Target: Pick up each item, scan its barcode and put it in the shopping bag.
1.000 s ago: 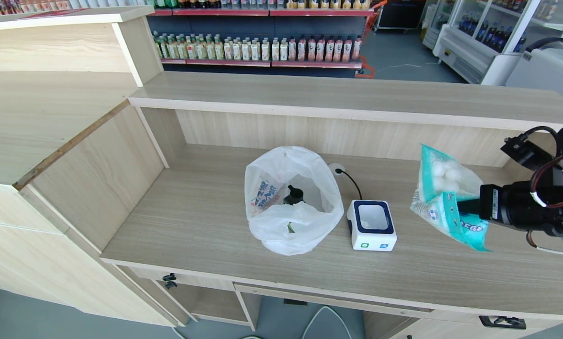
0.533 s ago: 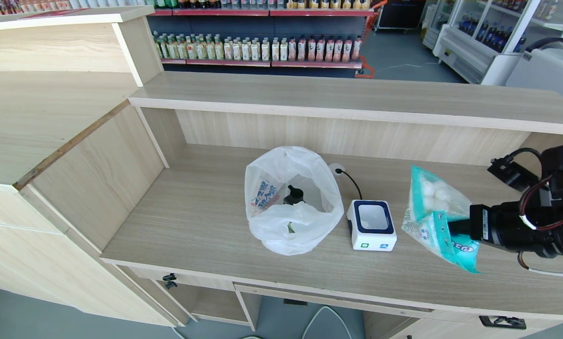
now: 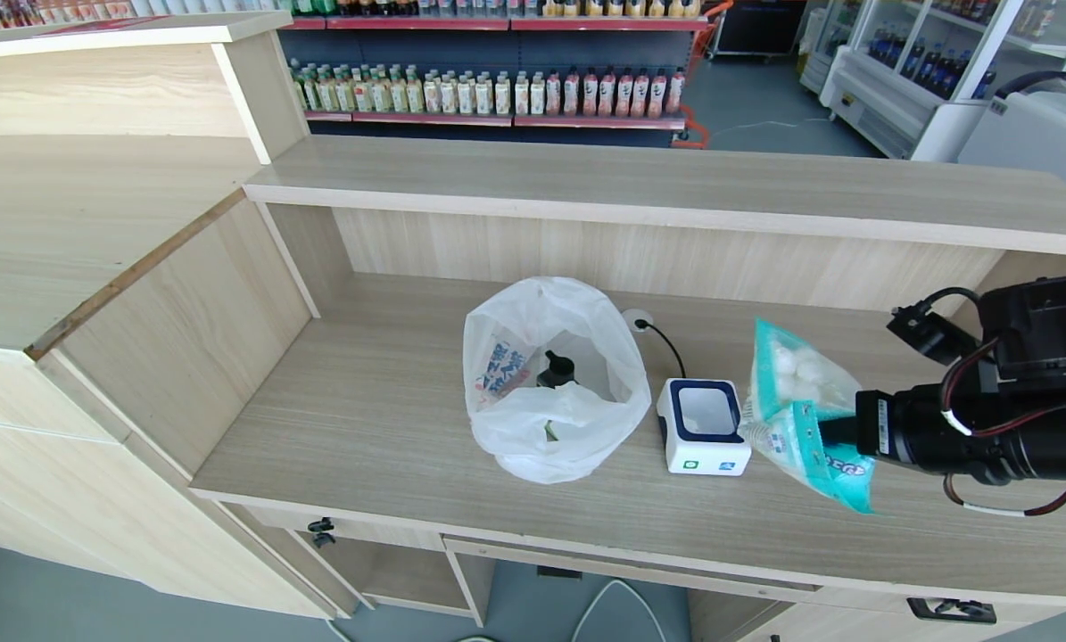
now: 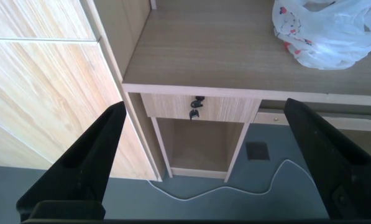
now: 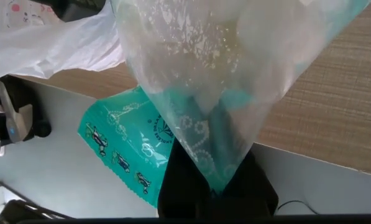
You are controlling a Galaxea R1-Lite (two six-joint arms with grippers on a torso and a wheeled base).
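Note:
My right gripper (image 3: 831, 434) is shut on a teal and clear packet of white balls (image 3: 796, 406), held just above the counter, right beside the scanner (image 3: 704, 425). The packet's left edge is close to the scanner's right side. In the right wrist view the packet (image 5: 222, 81) hangs from my fingers (image 5: 191, 180), with the white shopping bag (image 5: 54, 43) beyond it. The open shopping bag (image 3: 555, 379) stands left of the scanner and holds a printed packet and a dark pump bottle (image 3: 557, 368). My left gripper (image 4: 207, 155) hangs open above and in front of the counter's front edge, with the bag (image 4: 328, 34) on top.
The wooden counter (image 3: 390, 401) has a raised back ledge (image 3: 640, 192) and a side wall (image 3: 185, 339) on the left. A cable (image 3: 666, 343) runs from the scanner to a hole at the back. Drawers with keys (image 4: 196, 107) sit under the counter.
My right arm has carried the packet leftward and down, from well right of the scanner to just beside it. The bag and scanner have stayed put.

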